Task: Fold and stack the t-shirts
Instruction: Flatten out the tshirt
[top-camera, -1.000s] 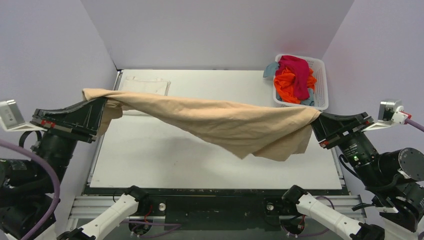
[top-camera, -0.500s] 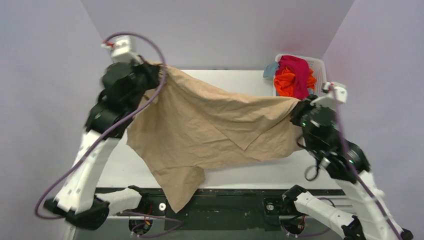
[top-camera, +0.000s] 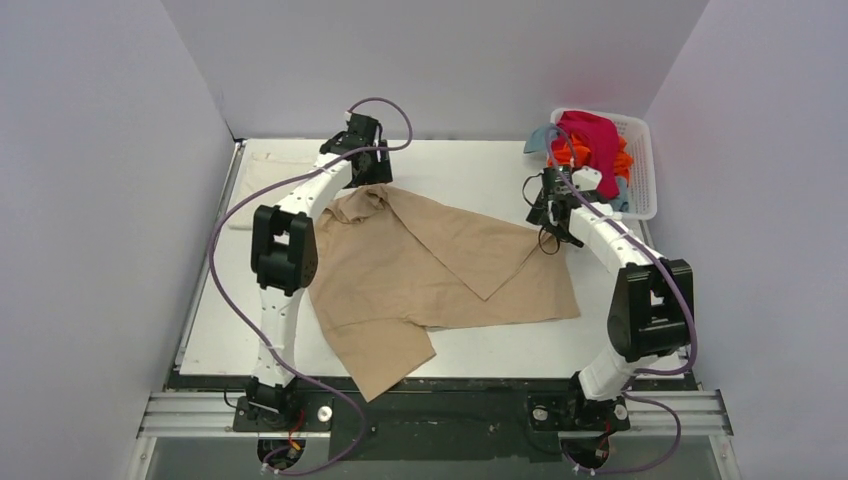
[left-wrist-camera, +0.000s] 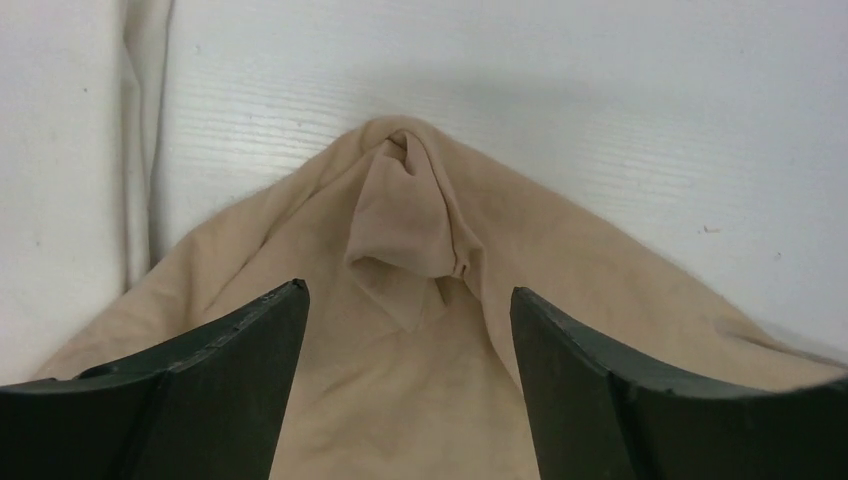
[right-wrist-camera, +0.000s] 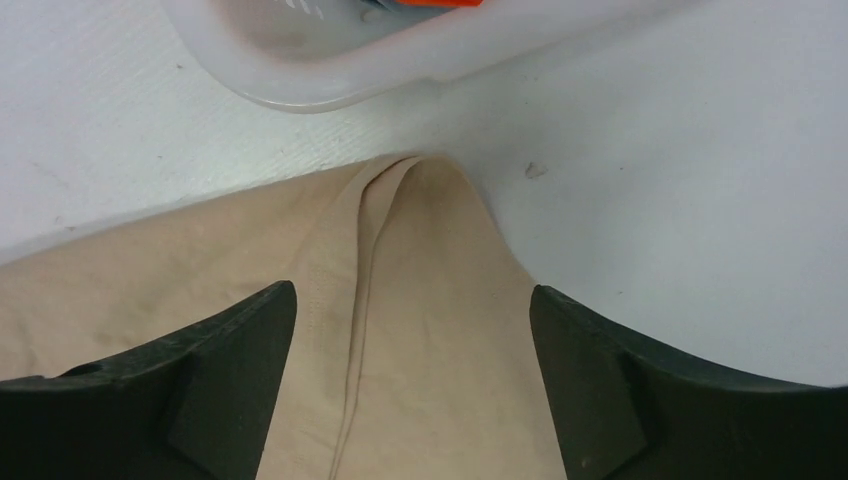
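A: Three colours show in the white mesh basket (top-camera: 647, 170) at the far right corner of the desk (top-camera: 460, 165): a magenta shirt (top-camera: 592, 135) heaped on top, an orange shirt (top-camera: 622, 160) beneath it, and a teal shirt (top-camera: 540, 137) hanging over the left rim.

B: And the tan t-shirt (top-camera: 440, 270)?

A: Outside the basket, rumpled on the desk, with one flap folded over and its near end hanging off the front edge.

B: Hands?

A: Both the left hand (left-wrist-camera: 405, 300) and the right hand (right-wrist-camera: 410, 300) gape wide over its far corners, gripping nothing. A cream-white shirt (top-camera: 265, 190) lies flat at far left.
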